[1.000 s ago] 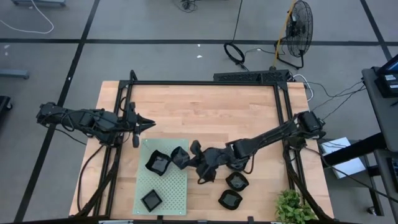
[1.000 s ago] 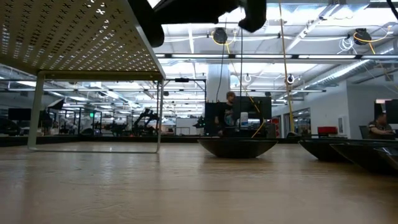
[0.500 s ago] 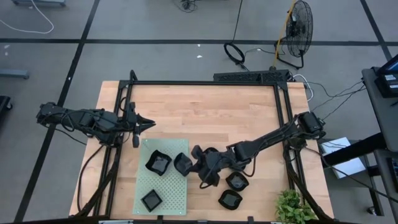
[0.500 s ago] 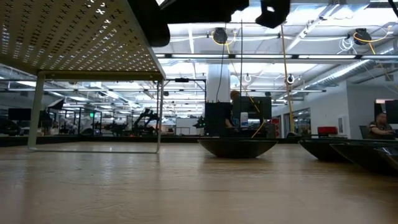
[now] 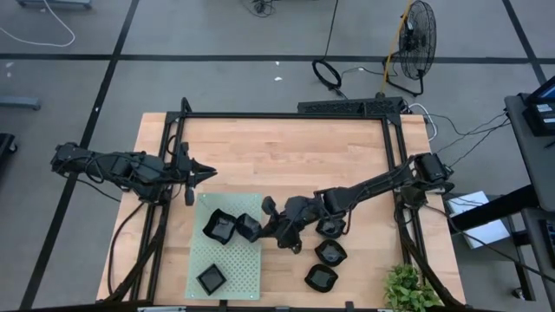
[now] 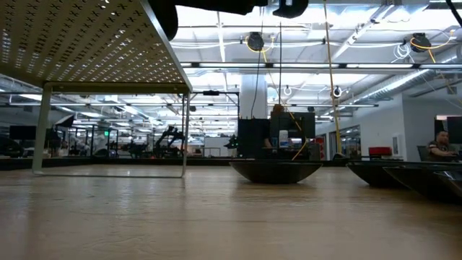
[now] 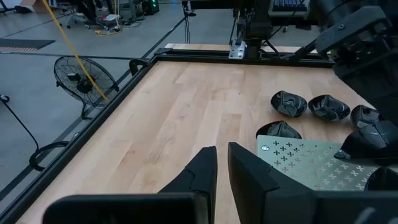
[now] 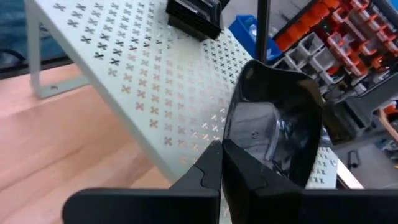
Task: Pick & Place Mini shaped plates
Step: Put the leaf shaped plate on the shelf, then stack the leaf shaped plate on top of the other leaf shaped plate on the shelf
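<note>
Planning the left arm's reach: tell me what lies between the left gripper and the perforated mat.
Only bare wooden tabletop between left gripper and pale green mat, seen from the high view.

Six mini shaped plates [image 5: 220, 227] are counted from above: two lying on the mat [image 5: 236, 260] at 7 o'clock, one clamped in the right gripper [image 5: 260, 228], and three on bare wood at 5 o'clock. One mat is logged. Off the table, one fan [image 5: 419, 30]; on it, one plant [image 5: 408, 290].

left arm [image 5: 121, 167]: black, thin, bumpy joints, black cable looped under it | right arm [image 5: 373, 186]: black, long, chunky box at its base | fingers [image 7: 245, 177]: dark, flat, smooth, pointed like wedges
</note>
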Available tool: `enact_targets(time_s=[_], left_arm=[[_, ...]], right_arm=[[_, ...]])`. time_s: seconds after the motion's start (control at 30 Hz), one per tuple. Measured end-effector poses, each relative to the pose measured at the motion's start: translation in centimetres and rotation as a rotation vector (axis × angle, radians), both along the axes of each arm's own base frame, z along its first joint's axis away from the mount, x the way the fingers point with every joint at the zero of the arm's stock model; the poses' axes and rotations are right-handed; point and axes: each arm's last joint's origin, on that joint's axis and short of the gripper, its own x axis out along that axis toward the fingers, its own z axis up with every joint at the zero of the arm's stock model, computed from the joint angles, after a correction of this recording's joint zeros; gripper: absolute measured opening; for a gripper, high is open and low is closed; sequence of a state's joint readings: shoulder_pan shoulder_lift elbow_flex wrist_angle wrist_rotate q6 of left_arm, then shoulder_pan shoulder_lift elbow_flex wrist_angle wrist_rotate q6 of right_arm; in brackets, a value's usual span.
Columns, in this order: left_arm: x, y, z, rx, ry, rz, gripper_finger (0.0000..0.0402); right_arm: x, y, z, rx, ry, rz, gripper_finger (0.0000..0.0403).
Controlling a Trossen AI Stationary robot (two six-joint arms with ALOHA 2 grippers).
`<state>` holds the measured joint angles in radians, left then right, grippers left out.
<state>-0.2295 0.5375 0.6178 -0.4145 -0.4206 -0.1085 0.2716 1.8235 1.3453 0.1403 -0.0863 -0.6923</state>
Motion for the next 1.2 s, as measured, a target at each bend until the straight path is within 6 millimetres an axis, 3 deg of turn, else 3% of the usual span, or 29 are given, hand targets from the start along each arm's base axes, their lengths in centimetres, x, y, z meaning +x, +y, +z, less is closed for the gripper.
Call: enact_targets(time_s=[0.67, 1.07, 1.2], left_arm=[[0.0, 0.0, 0.01, 0.0, -0.001, 0.0, 0.0047], [0.0, 0.0, 0.02, 0.0, -0.001, 0.0, 0.0047], [0.0, 0.0, 0.01, 0.0, -0.001, 0.0, 0.0047]], right_arm=[[0.25, -0.32, -0.64, 0.088, 0.057, -0.06, 0.0003], [0.18, -0.19, -0.72, 0.15, 0.089, -0.097, 0.0063], [-0.27, 0.23, -0.29, 0.145, 0.087, -0.2, 0.0078]])
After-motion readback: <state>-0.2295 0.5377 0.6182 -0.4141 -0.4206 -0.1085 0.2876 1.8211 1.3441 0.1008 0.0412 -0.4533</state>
